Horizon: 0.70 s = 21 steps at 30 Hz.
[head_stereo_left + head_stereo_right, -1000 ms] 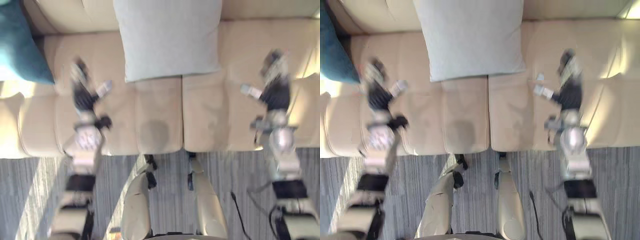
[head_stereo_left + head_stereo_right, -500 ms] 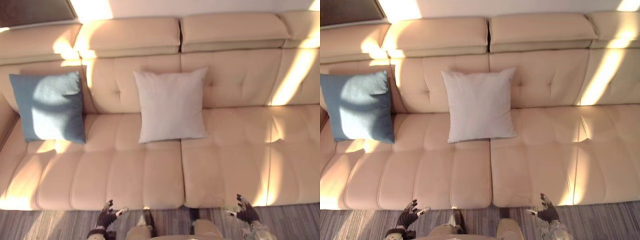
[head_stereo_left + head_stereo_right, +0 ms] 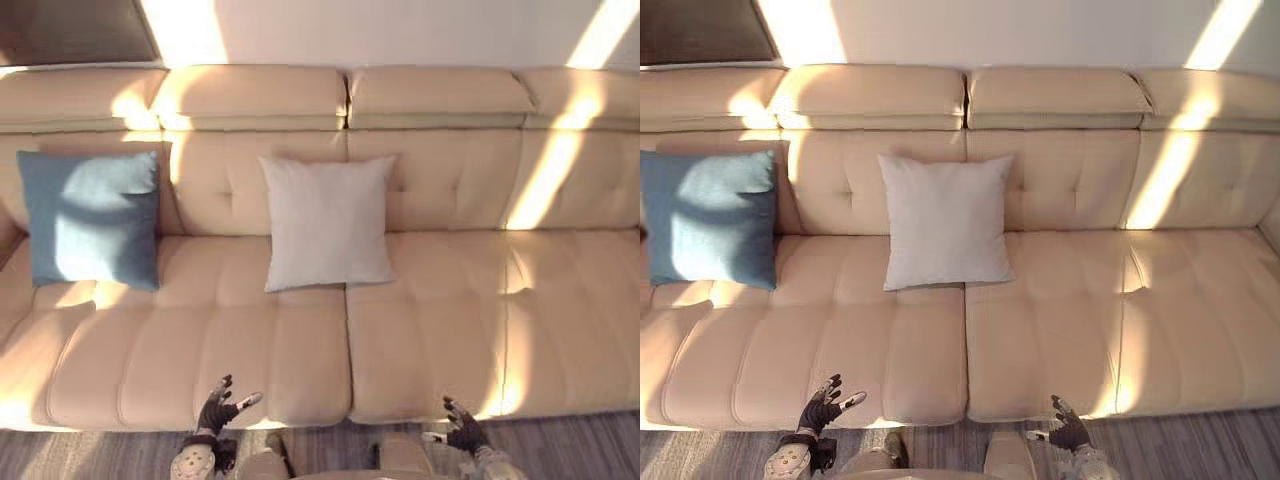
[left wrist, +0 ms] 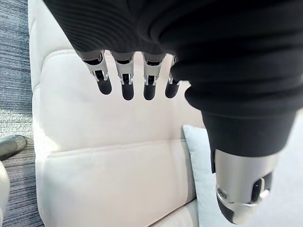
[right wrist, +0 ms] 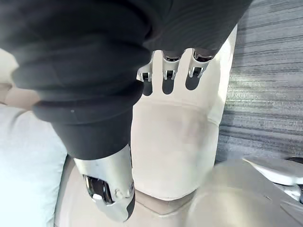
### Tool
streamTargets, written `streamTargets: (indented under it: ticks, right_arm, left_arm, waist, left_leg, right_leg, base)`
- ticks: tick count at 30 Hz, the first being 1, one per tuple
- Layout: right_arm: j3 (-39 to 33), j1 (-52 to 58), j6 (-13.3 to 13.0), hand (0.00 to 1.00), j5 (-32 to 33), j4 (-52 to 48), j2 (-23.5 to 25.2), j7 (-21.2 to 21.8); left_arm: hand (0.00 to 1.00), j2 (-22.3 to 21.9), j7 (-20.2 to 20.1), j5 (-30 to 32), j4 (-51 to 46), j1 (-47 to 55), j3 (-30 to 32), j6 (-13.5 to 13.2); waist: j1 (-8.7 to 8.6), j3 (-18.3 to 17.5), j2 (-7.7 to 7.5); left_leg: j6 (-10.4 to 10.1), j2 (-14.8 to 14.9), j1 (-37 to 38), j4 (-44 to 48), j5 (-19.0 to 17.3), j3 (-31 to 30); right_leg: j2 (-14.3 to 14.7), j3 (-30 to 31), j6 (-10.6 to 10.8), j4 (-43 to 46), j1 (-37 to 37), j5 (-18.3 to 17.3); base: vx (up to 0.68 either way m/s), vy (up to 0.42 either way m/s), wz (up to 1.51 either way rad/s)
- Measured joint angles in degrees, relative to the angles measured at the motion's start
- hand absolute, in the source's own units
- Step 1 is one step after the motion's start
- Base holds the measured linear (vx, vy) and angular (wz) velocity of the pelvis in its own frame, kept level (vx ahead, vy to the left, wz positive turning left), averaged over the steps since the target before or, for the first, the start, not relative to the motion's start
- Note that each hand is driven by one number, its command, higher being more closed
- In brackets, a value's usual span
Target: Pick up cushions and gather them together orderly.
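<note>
Seeing two cushions on the beige sofa, well apart from each other. Blue cushion propped upright against the backrest at the robot's left end. Pale grey cushion leaning on the backrest near the middle, sitting across the seam between the two seat sections, mostly on the left one. Left hand low at the seat's front edge, left of centre: fingers straight and spread, thumb out, holding nothing. Right hand at the front edge right of centre: fingers extended, also empty. Both hands well apart from either cushion. Grey striped carpet under the sofa front.
</note>
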Motion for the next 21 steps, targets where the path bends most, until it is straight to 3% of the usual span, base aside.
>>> streamTargets:
  ticks: [1, 3, 4, 5, 6, 7, 8, 10, 11, 13, 16, 21]
  right_arm:
    - [-0.7, -0.6, -0.1, 0.0, 0.0, -0.1, -0.4, -0.1]
    - [-1.3, -2.3, -0.1, 0.0, 0.1, -0.2, -0.7, -0.1]
    - [-1.3, -4.0, 0.0, 0.0, 0.1, 0.5, -1.1, 0.0]
    - [-1.5, -4.3, 0.0, 0.0, 0.3, 0.6, -1.4, -0.1]
    - [-2.6, -4.2, 0.1, 0.0, 0.5, 1.1, -1.6, -0.3]
    - [-3.3, -4.1, 0.1, 0.0, 0.5, 1.3, -1.5, -0.4]
    - [-4.1, -4.1, 0.1, 0.0, 0.5, 1.4, -1.4, -1.0]
    - [-5.4, -4.3, 0.1, 0.0, 0.5, 1.4, -1.8, -1.2]
    - [-5.4, -4.7, 0.1, 0.0, 0.5, 1.4, -2.0, -1.2]
    - [-5.6, -5.7, 0.1, 0.0, 0.4, 1.4, -2.4, -1.2]
    - [-6.3, -4.9, 0.2, 0.0, 0.4, 1.5, -1.5, -1.1]
    - [-7.2, -3.4, 0.6, 0.0, 0.4, 1.5, -1.3, -1.2]
  left_arm:
    - [0.0, -0.8, 0.0, 0.0, -0.5, 0.0, -0.1, 0.1]
    - [0.0, -0.9, 0.1, 0.0, -1.2, 0.1, -0.3, 0.1]
    - [0.0, -0.9, 0.4, -0.3, -1.2, -0.3, -0.7, 0.2]
    - [0.0, -0.9, 0.4, -0.5, -1.2, -0.5, -1.2, 0.2]
    - [0.0, -1.2, 0.3, -0.5, -1.2, -0.8, -2.1, 0.3]
    - [0.0, -1.3, 0.3, -0.5, -1.2, -1.1, -2.1, 0.3]
    - [0.0, -1.4, 0.3, -0.5, -1.3, -1.1, -2.1, 0.3]
    - [0.0, -1.4, 0.2, -0.5, -1.4, -0.6, -1.9, 0.2]
    - [0.0, -1.4, 0.3, -0.5, -1.4, -0.4, -1.8, 0.2]
    - [0.0, -1.5, 0.2, -0.5, -1.3, 0.5, -1.7, 0.4]
    - [0.0, -0.8, 0.4, -0.5, -1.1, -0.1, -1.6, 0.5]
    - [0.0, 0.0, 1.1, -0.4, -1.1, 0.1, -1.7, 0.6]
  waist:
    - [0.86, -0.2, 2.46]
    - [1.24, -0.2, 3.66]
    - [0.9, 0.8, 4.9]
    - [0.88, 1.0, 5.09]
    - [0.44, 1.7, 4.91]
    - [0.29, 1.9, 4.6]
    - [0.2, 2.3, 3.79]
    - [-0.13, 2.3, 3.35]
    - [-0.11, 2.2, 3.56]
    - [-0.12, 1.6, 4.96]
    - [-0.66, 1.3, 4.41]
    - [-2.23, 0.3, 4.37]
  left_leg:
    - [-0.2, 1.3, -1.0, -1.3, 1.9, -0.2]
    - [-1.2, 2.7, -4.6, -2.1, 4.7, 0.0]
    - [-2.3, 3.2, -6.0, -4.8, 8.6, -1.6]
    - [-4.0, 3.0, -6.0, -8.0, 11.9, -2.9]
    - [-4.6, 2.7, -5.9, -7.7, 11.9, -5.5]
    - [-4.9, 2.3, -5.9, -5.4, 9.9, -6.0]
    - [-3.9, 1.7, -5.5, -0.7, 6.0, -6.4]
    - [-2.9, 0.0, -3.9, 7.8, -2.5, -7.3]
    - [-2.7, -0.5, -3.0, 8.2, -4.4, -8.2]
    - [-1.8, -1.8, 2.2, 0.2, -7.9, -9.9]
    - [-1.5, -3.9, 5.4, -7.5, -5.1, -8.4]
    - [-1.2, -5.6, 7.7, -9.0, -5.2, -4.3]
  right_leg:
    - [1.6, -0.7, -1.9, -5.5, 1.5, -1.6]
    - [3.2, -2.6, -3.9, -11.4, 1.0, -4.4]
    - [4.4, -3.0, -5.0, -15.7, 1.2, -5.1]
    - [4.4, -3.7, -5.7, -18.2, 1.2, -4.9]
    - [4.3, -5.1, -8.3, -19.6, 1.0, -3.5]
    - [3.9, -5.4, -8.8, -19.6, 0.9, -3.2]
    - [3.1, -5.4, -9.4, -19.6, 0.6, -2.7]
    - [2.6, -3.5, -8.6, -21.8, -0.5, -0.4]
    - [2.7, -2.9, -8.6, -22.7, -1.0, 0.1]
    - [4.2, -0.4, -7.2, -26.0, -2.1, 3.3]
    - [3.5, 1.0, -5.7, -31.8, -0.5, 8.0]
    - [2.3, 4.9, -3.9, -37.5, 1.2, 12.4]
  base:
    - [-0.19, -0.142, -0.19]
    - [-0.24, -0.196, -0.19]
    - [-0.37, -0.287, -0.03]
    - [-0.38, -0.251, 0.16]
    - [-0.32, -0.161, 0.19]
    - [-0.24, -0.081, 0.2]
    - [-0.32, -0.035, 0.06]
    - [-0.37, 0.019, -0.19]
    - [-0.22, 0.11, -0.49]
    - [-0.16, 0.144, -0.63]
    - [-0.11, 0.13, -0.28]
    - [-0.04, 0.131, -0.4]
